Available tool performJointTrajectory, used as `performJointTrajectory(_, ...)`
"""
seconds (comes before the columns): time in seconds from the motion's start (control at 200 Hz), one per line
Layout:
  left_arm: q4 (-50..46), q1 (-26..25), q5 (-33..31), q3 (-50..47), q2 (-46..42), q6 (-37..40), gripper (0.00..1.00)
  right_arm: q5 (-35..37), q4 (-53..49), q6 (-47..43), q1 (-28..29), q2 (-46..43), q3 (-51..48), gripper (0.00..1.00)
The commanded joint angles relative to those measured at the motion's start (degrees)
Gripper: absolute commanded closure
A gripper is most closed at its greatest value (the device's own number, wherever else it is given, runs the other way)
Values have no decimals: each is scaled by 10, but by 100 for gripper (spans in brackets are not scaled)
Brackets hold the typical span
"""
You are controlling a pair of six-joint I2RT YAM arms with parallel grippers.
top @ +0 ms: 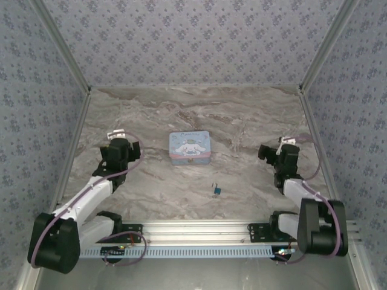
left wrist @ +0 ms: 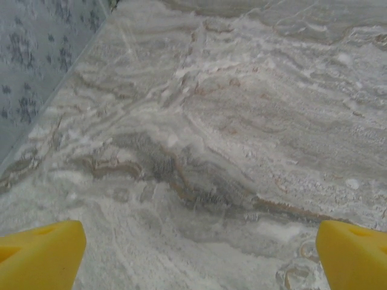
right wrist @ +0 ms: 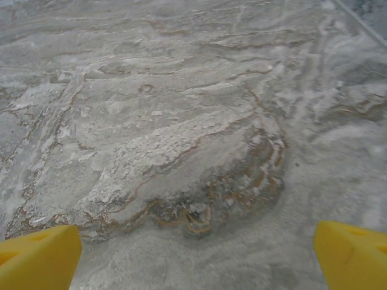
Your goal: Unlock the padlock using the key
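Blue floral walls [top: 193, 36] are enclosing a marble-patterned tabletop [top: 242, 115]. Left gripper [left wrist: 199, 263] is hovering over bare marble on the left side, jaws standing wide, gripping nothing. Right gripper [right wrist: 196, 260] is hovering on the right side, jaws equally wide, nothing between them. Pastel-blue tin [top: 190, 147] is lying mid-table. Padlock [top: 216, 190], tiny and blue, is lying nearer than the tin, slightly right, apart from both grippers.
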Motion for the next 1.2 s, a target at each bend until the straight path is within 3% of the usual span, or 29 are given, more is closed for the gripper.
performJointTrajectory(0.0, 112, 7, 3, -20, 3, 62, 2, -46, 121, -42, 1, 31, 2, 0)
performJointTrajectory(0.205, 209, 48, 51, -80, 40, 66, 2, -79, 193, -90, 4, 81, 3, 0)
performJointTrajectory(0.415, 287, 65, 112, -104, 70, 91, 1, -107, 318, -105, 9, 188, -10, 0)
performJointTrajectory(0.605, 356, 88, 153, -94, 127, 117, 1, -82, 201, -103, 13, 192, 54, 0)
performJointTrajectory(0.779, 381, 99, 194, -65, 186, 148, 1, -56, 195, -92, 12, 190, 56, 0)
performJointTrajectory(0.889, 458, 111, 192, -81, 226, 143, 1, -54, 194, -91, 13, 191, 57, 0)
performJointTrajectory(0.954, 477, 137, 234, -92, 233, 125, 0, -52, 194, -93, 13, 191, 57, 0)
performJointTrajectory(1.044, 558, 146, 237, -99, 295, 117, 1, -51, 194, -93, 15, 191, 57, 0)
performJointTrajectory(1.114, 446, 153, 255, -58, 273, 115, 0, -50, 194, -93, 15, 191, 57, 0)
performJointTrajectory(1.199, 419, 172, 260, -33, 285, 91, 1, -49, 194, -93, 16, 191, 57, 0)
